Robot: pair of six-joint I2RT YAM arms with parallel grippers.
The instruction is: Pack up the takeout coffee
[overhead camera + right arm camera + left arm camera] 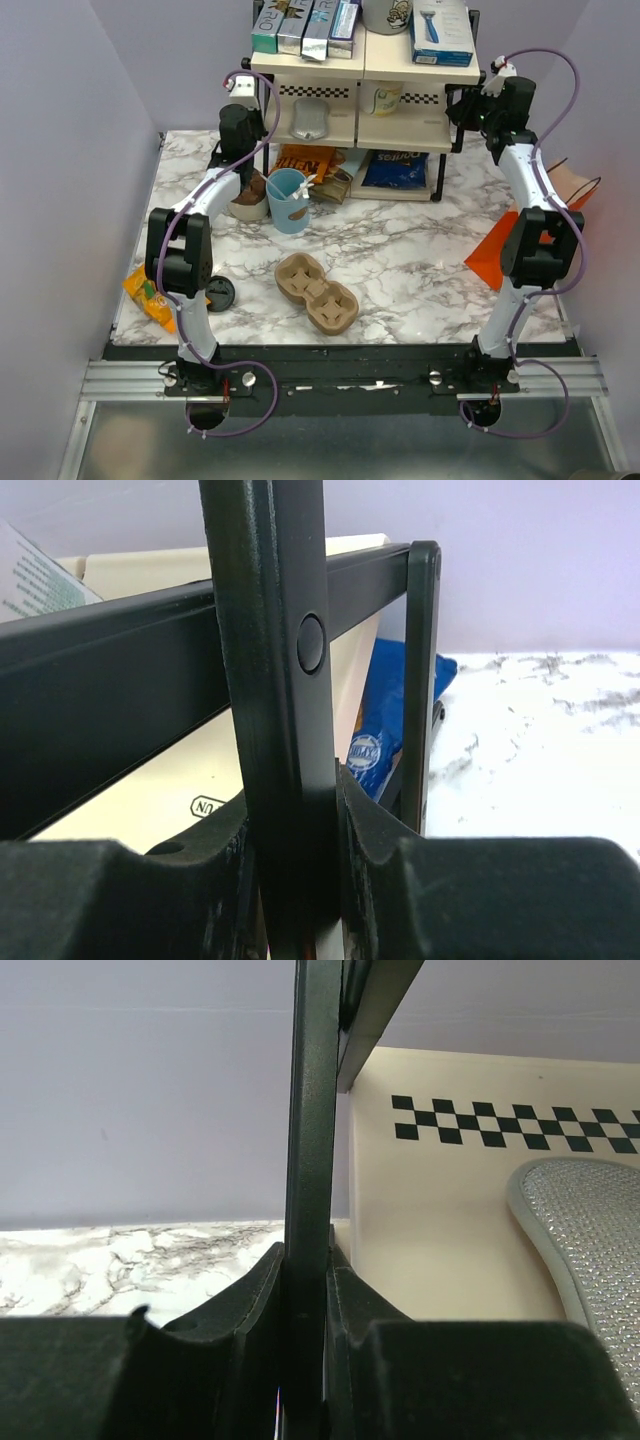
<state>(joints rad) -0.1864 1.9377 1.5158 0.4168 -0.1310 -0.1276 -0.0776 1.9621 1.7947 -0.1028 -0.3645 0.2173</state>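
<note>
Your left tool (pixel 305 1300) is clamped on the left post (pixel 312 1110) of the shelf rack (pixel 360 95), with a finger pressed against each side of it. Your right tool (pixel 290 820) is clamped on the right post (pixel 265 630) in the same way. In the top view the two tools sit at 11 and 1 o'clock on the tabletop (pixel 420 250).

The takeout coffee (pixel 220 292) stands at 8 o'clock, black lid up. It is close to your left arm and near an orange snack bag (pixel 148 295), and well apart from both tools. The brown cup carrier (pixel 317 292) lies toward 6 o'clock. The light blue cup (pixel 288 200) stands at 11 o'clock.
</note>
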